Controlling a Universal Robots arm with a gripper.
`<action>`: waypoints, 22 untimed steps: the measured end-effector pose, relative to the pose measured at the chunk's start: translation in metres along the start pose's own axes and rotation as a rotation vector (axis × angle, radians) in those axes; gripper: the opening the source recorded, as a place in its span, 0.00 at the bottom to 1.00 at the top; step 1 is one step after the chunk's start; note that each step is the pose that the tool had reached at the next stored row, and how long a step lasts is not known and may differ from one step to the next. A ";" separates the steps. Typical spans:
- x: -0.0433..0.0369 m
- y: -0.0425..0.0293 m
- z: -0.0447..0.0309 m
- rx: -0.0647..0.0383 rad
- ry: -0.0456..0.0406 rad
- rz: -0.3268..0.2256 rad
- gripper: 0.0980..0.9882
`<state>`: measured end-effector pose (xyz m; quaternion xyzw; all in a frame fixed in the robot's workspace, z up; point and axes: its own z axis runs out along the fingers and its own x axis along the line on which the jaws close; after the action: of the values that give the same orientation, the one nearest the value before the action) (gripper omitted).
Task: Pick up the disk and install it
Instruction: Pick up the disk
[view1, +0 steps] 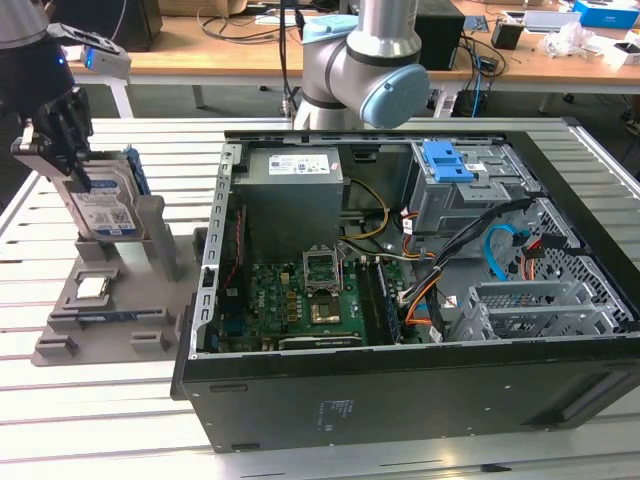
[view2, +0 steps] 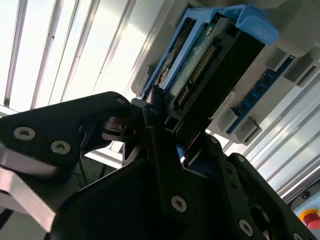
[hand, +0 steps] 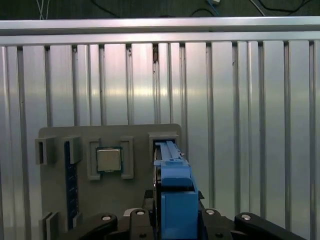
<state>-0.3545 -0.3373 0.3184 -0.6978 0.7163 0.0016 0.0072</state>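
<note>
The disk (view1: 105, 205) stands on edge in a slot of the grey holder (view1: 100, 320) at the exterior view's left, its white-and-blue label facing outward and blue rails along its edges. My gripper (view1: 70, 160) comes down on its top end, with the black fingers on both sides of it, shut on the disk. In the second wrist view the disk (view2: 210, 60) runs out from between the fingers (view2: 155, 125), connector edge showing. The first wrist view looks down the blue rail of the disk (hand: 175, 200) into the holder's slot (hand: 165, 136).
A small square processor chip (view1: 92, 288) lies in the holder beside the disk. The open computer case (view1: 400, 400) lies to the exterior view's right, with a grey drive cage and blue latch (view1: 450, 160) at its far corner. The arm's base (view1: 360, 60) stands behind it.
</note>
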 end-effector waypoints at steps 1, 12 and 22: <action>-0.0001 0.0000 -0.0022 0.000 0.0001 0.000 0.30; -0.0023 -0.0001 -0.0298 0.000 0.0021 0.000 0.30; -0.0037 -0.0003 -0.0448 0.000 0.0022 0.000 0.30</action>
<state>-0.3545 -0.3341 0.3633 -0.6978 0.7163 0.0008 0.0064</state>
